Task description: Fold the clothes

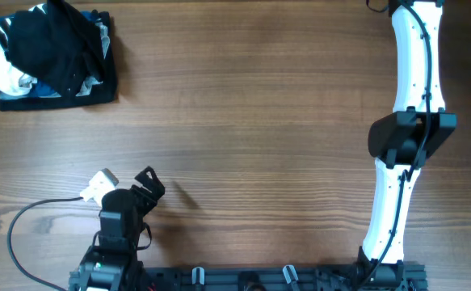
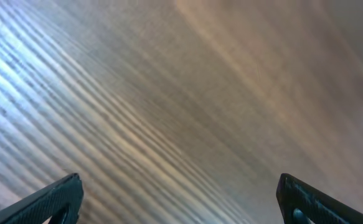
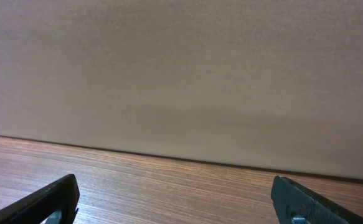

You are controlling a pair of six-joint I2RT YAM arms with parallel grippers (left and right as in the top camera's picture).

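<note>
Black and soft, the black garment (image 1: 49,40) of your task lies crumpled at the far left corner of the desk (image 1: 259,121), on top of a small stack (image 1: 9,77) of white, striped and blue pieces. It is not spread flat. It sits as a heap and covers most of the stack.

Your left arm (image 1: 118,226) is at the near left edge of the desk, well apart from the garment. The left fingers (image 2: 53,199) stand wide and hold nothing. In the left wrist view you see only bare wood grain between them. A black cable (image 1: 25,222) curves on the desk beside this arm.

Your right arm (image 1: 409,129) reaches along the right side towards the far edge, and its end goes out of the overhead view. The right fingers (image 3: 50,199) are also wide and empty. In the right wrist view they point at a plain pale wall (image 3: 181,74) behind the far edge of the desk, with a strip of wood below them.
</note>
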